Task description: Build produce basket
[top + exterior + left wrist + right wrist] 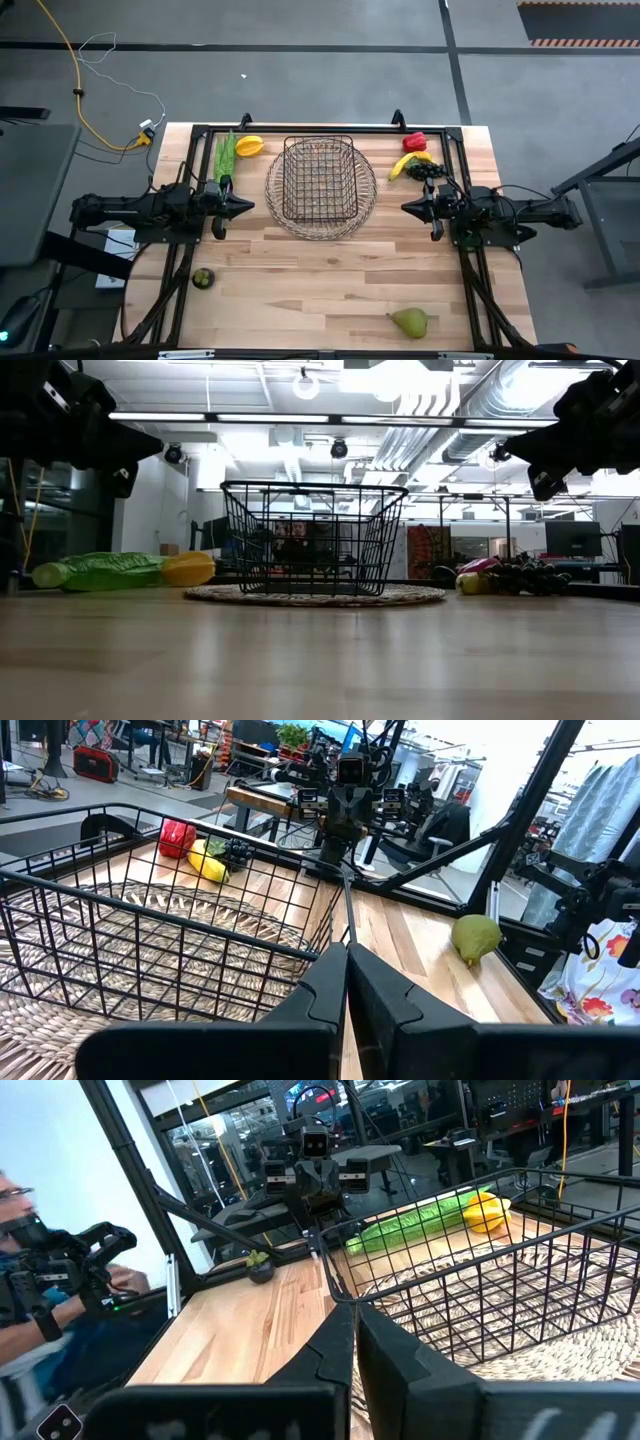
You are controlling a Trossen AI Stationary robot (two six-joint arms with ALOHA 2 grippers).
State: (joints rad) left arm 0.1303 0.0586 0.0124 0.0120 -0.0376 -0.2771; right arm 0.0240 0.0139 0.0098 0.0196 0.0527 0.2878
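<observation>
The dark wire-mesh basket [319,180] stands empty on a round woven mat [285,222] at the table's middle. My left gripper [250,206] hovers shut just left of the basket; my right gripper [405,208] hovers shut just right of it. Both are clear of the table in the low view. A green leafy bunch [225,157] and a yellow-orange starfruit [249,146] lie far left. A red pepper [414,142], a banana [404,165] and dark grapes [424,171] lie far right. A green pear [411,321] lies near right, a small dark green fruit [203,278] near left.
A black frame rail [320,128] runs along the table's far edge, with struts down both sides. Bare wood lies between the basket and the near edge. A person [40,1280] shows beyond the table in the right wrist view.
</observation>
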